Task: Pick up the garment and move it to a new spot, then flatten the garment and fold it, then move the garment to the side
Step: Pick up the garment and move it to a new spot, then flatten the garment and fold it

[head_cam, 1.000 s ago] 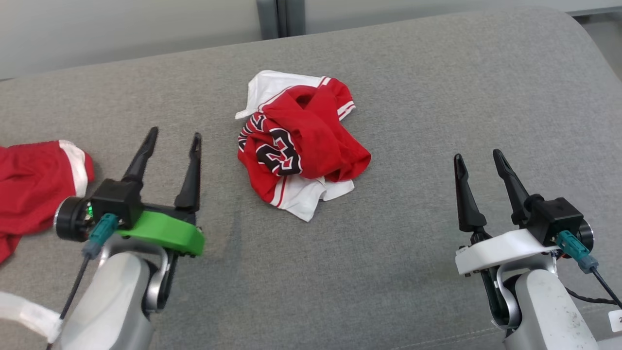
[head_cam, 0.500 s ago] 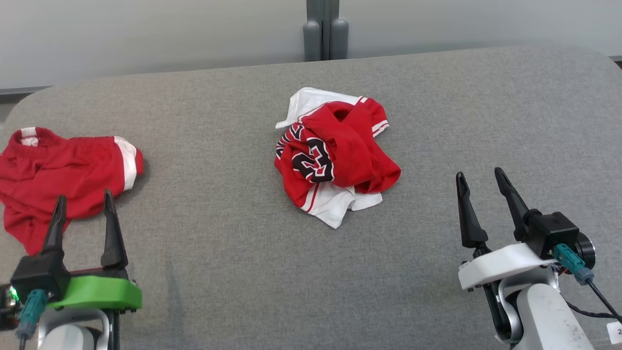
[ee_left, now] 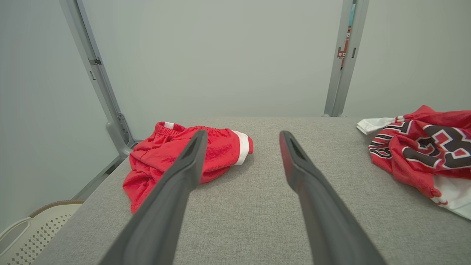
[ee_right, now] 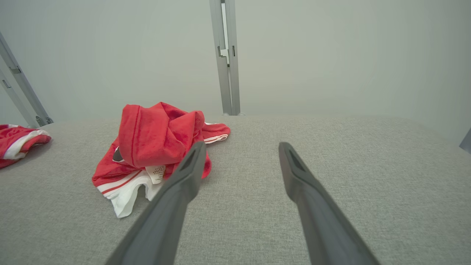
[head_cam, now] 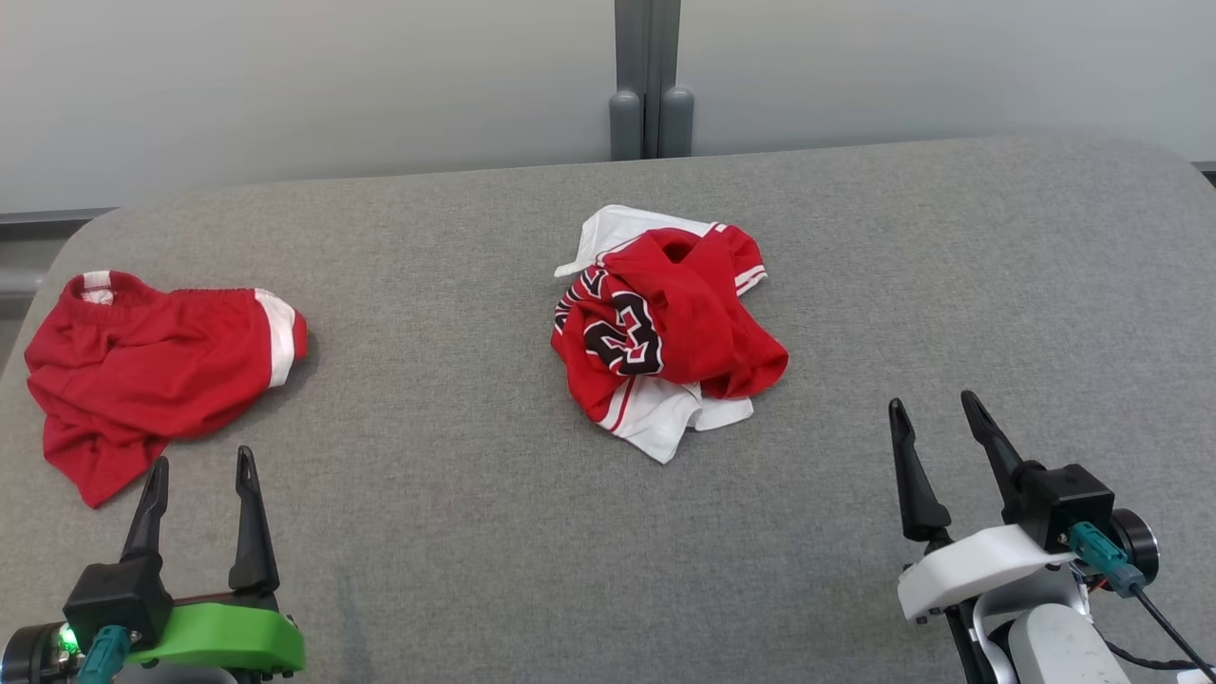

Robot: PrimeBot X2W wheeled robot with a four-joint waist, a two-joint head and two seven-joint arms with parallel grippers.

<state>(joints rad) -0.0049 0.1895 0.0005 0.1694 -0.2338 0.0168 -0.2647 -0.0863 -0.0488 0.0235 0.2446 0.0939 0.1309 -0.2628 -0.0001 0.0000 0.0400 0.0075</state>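
We saw a red basketball jersey (head_cam: 665,328) with white trim, crumpled into a loose heap, black-and-white number showing on top, white fabric spilling from under it, lying near the middle of the grey surface (head_cam: 456,399).

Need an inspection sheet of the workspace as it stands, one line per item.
Surface: grey fabric tabletop, flat.
Job's things: red-and-white jersey, crumpled in a heap mid-table, not flattened.
Clutter: red shorts, rumpled, at the table's left end, apart from the jersey.
Grippers: left gripper and right gripper both open, empty, touching no cloth.
Cables: right wrist plug, teal, with black lead; left wrist plug, teal; both clear of the cloth.
Surroundings: pale wall panels, grey post behind; white perforated basket below the left end.
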